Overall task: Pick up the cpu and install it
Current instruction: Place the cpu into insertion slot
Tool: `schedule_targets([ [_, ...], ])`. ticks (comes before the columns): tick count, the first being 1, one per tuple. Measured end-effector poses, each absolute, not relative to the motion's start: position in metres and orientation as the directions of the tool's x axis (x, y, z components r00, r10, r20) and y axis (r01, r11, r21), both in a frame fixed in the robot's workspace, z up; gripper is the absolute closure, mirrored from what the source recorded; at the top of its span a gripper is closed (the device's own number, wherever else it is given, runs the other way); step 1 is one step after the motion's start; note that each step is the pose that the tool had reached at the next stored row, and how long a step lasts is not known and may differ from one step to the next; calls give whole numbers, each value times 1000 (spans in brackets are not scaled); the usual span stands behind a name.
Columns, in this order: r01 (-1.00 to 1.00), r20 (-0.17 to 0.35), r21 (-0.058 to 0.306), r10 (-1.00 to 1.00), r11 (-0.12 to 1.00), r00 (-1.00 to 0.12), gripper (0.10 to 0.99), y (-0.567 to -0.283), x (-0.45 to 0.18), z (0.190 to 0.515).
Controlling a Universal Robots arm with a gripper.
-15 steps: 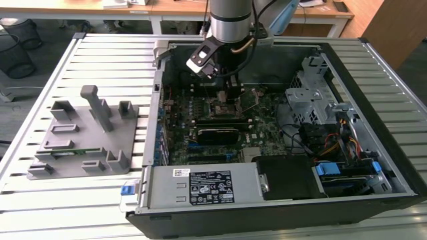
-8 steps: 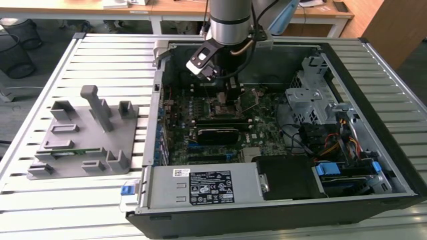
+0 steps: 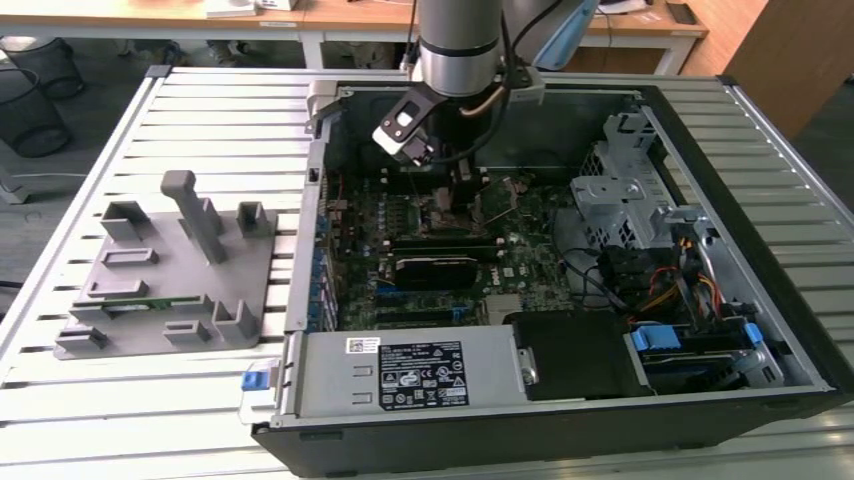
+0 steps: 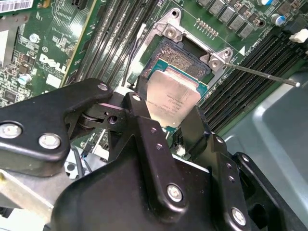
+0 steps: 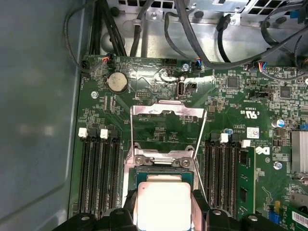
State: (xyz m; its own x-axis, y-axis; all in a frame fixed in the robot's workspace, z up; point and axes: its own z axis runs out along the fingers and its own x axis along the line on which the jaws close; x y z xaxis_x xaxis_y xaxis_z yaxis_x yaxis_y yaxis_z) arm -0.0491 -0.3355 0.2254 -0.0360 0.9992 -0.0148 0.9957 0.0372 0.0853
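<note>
Silver-grey cylindrical arm (image 3: 461, 45) — matte black angular tool (image 4: 171, 115) studded with round silver screws (image 4: 174, 192).

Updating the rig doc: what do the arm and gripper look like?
The arm is a silver-grey metal cylinder with a black band and a light blue joint cap; black cables run down it. The gripper is matte black angular linkage plates fastened with silver round-head screws.

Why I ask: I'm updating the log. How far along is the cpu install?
Pickup looks done: the gripper holds the cpu between its jaws. In hand: it hangs right over the open socket, whose metal frame is raised. Left: it doesn't look seated yet, and the frame isn't closed.
</note>
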Motion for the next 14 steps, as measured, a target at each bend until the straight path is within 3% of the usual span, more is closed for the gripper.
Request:
schedule_targets([
  [14, 996, -13, 85, 999, 34, -33, 561, -335, -51, 217],
])
